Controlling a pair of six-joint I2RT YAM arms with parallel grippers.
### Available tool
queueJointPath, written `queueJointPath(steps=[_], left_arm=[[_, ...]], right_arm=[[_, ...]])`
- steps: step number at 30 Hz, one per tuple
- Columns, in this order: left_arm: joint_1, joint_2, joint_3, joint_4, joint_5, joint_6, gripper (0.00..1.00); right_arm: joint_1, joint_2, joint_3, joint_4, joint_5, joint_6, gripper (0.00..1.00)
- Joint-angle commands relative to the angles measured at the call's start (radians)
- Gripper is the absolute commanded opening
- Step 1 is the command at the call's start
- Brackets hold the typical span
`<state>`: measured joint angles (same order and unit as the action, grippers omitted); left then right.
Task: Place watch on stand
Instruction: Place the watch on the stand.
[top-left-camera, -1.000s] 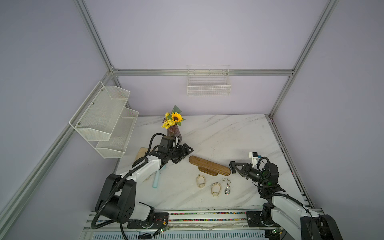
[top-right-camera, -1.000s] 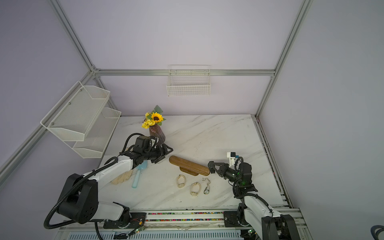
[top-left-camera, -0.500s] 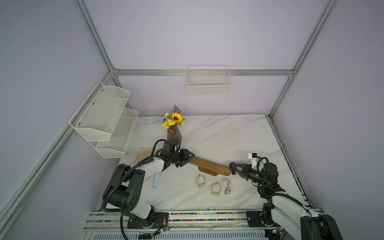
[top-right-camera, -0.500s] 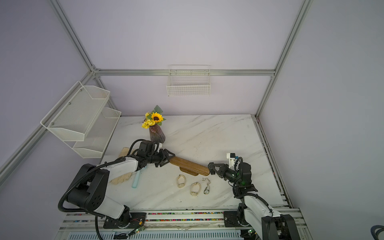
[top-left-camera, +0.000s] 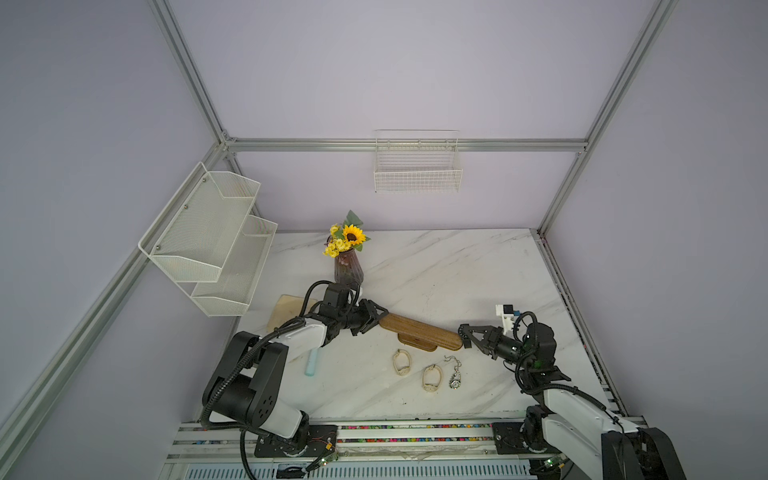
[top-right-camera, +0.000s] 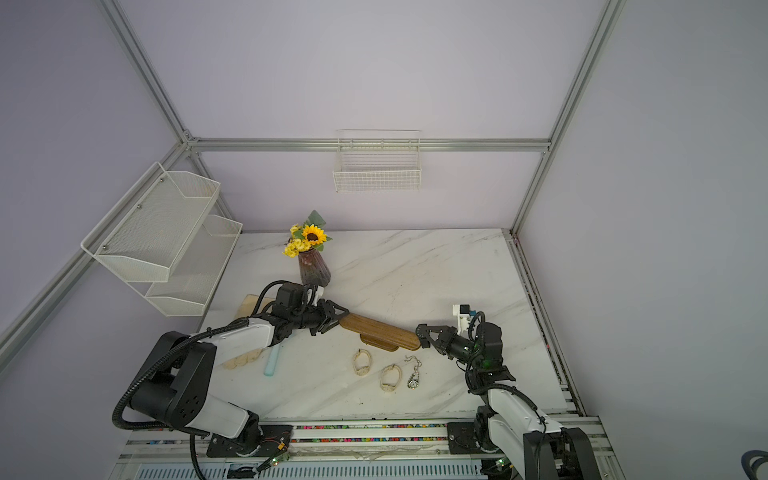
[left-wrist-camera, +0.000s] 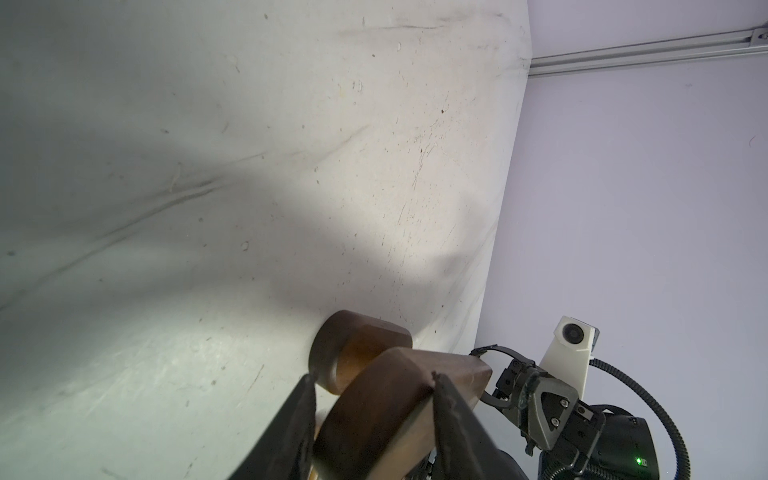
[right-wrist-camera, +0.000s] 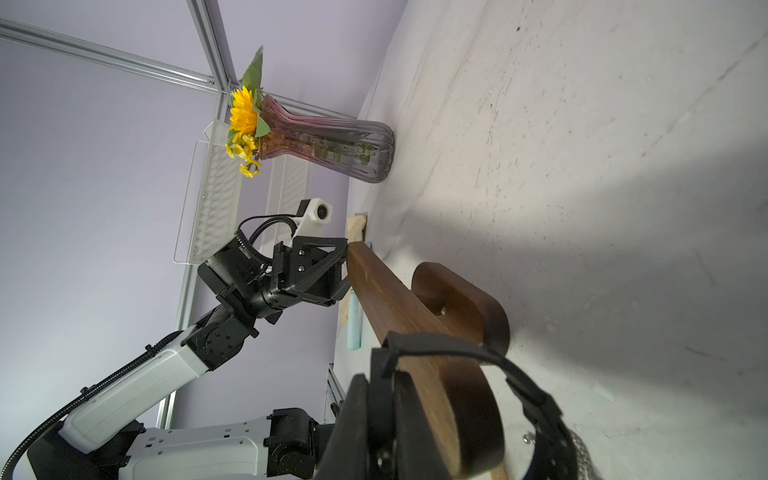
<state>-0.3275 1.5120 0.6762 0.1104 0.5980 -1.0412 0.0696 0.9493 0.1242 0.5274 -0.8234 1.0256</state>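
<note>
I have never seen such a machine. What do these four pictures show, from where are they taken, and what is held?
They show two robot arms at a marble table. Two pictures come from a camera pair overhead; the other two from small cameras on the arms' wrists. A dark wooden stand sits in the middle. The left gripper has its jaws either side of one end of the bar; whether they press it, I cannot tell. The right gripper is shut on what looks like a black watch, its band looped round the other end. Two pale watches and a silver watch lie nearby.
</note>
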Motion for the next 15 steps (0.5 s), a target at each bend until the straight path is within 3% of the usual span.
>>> queueJointPath(steps=[1,15], left_arm=[[-0.002,-0.028,-0.038,0.012,0.019,-0.024,0.43],[-0.002,-0.046,-0.063,0.010,0.013,-0.037,0.42]], right_arm=[[0.005,0.006,0.014,0.030,-0.006,0.019,0.00],[0.006,-0.073,-0.047,-0.018,0.020,0.029,0.00]])
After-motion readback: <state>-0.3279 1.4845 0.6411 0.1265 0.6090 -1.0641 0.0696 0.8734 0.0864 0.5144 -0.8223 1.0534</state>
